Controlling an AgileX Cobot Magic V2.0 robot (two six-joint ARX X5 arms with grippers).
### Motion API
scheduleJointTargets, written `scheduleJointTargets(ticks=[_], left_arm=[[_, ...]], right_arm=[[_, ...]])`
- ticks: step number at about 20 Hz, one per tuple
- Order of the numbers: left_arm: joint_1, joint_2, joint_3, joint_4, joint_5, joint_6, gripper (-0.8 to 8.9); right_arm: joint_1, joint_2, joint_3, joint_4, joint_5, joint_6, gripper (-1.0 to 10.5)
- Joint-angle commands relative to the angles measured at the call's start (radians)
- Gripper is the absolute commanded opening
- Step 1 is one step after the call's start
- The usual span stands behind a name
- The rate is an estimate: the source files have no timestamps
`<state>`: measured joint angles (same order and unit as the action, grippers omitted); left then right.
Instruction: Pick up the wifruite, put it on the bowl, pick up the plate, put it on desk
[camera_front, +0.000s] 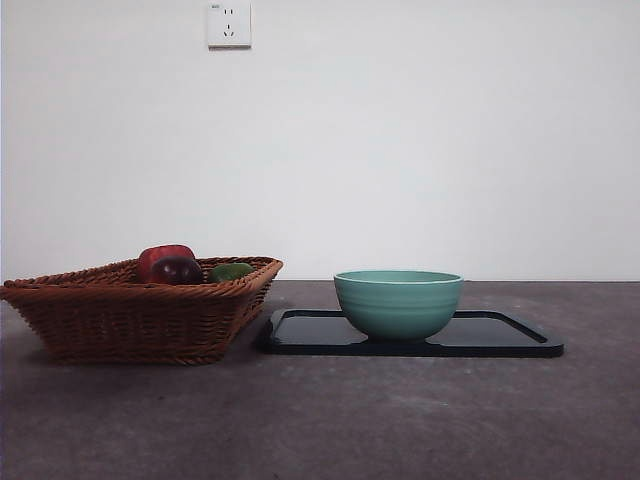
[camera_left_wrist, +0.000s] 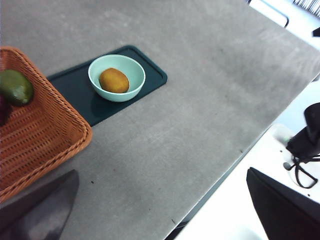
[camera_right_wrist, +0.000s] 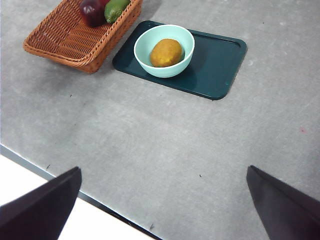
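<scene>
The brownish-orange wifruite (camera_right_wrist: 166, 52) lies inside the mint-teal bowl (camera_right_wrist: 150, 59); the left wrist view also shows the wifruite (camera_left_wrist: 114, 80) in the bowl (camera_left_wrist: 131, 90). In the front view the bowl (camera_front: 398, 303) hides the fruit. The bowl stands on a flat dark rectangular plate (camera_front: 505, 335), which rests on the grey desk (camera_front: 400, 420). My left gripper (camera_left_wrist: 161, 172) and my right gripper (camera_right_wrist: 164, 168) hang high above the desk, both open and holding nothing, well away from the bowl. Neither arm shows in the front view.
A brown wicker basket (camera_front: 120, 315) stands just left of the plate, holding a red apple (camera_front: 160, 255), a dark purple fruit (camera_front: 178, 270) and a green fruit (camera_front: 231, 271). The desk's near edge (camera_right_wrist: 60, 182) runs below the right gripper.
</scene>
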<state>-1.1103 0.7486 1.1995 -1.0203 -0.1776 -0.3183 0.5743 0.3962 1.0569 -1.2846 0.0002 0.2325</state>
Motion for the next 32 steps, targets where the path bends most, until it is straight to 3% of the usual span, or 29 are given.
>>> scheduleJointTargets(ticks=[1, 4, 7, 12, 18, 24, 32], left_arm=[[-0.008, 0.093, 0.018, 0.053, 0.0, -0.008, 5.91], [-0.004, 0.213, 0.019, 0.119, 0.001, -0.015, 5.91], [0.021, 0.345, 0.033, 0.169, 0.001, -0.08, 5.91], [0.098, 0.572, 0.148, 0.137, 0.002, -0.147, 5.93], [0.187, 0.856, 0.397, 0.042, 0.003, -0.127, 5.93], [0.269, 1.143, 0.718, -0.09, 0.138, -0.083, 5.93], [0.314, 1.459, 1.089, -0.16, 0.137, -0.026, 5.93]], right_arm=[[0.006, 0.005, 0.009, 0.005, 0.0, -0.007, 5.6], [0.006, 0.005, 0.009, 0.005, 0.0, -0.005, 5.6], [0.006, 0.005, 0.009, 0.005, 0.0, -0.005, 5.6], [0.006, 0.005, 0.009, -0.001, 0.0, -0.004, 5.6], [0.006, 0.005, 0.009, -0.002, -0.001, -0.004, 5.6], [0.006, 0.005, 0.009, -0.001, 0.0, -0.004, 5.6], [0.006, 0.005, 0.009, -0.003, -0.001, -0.002, 5.6]])
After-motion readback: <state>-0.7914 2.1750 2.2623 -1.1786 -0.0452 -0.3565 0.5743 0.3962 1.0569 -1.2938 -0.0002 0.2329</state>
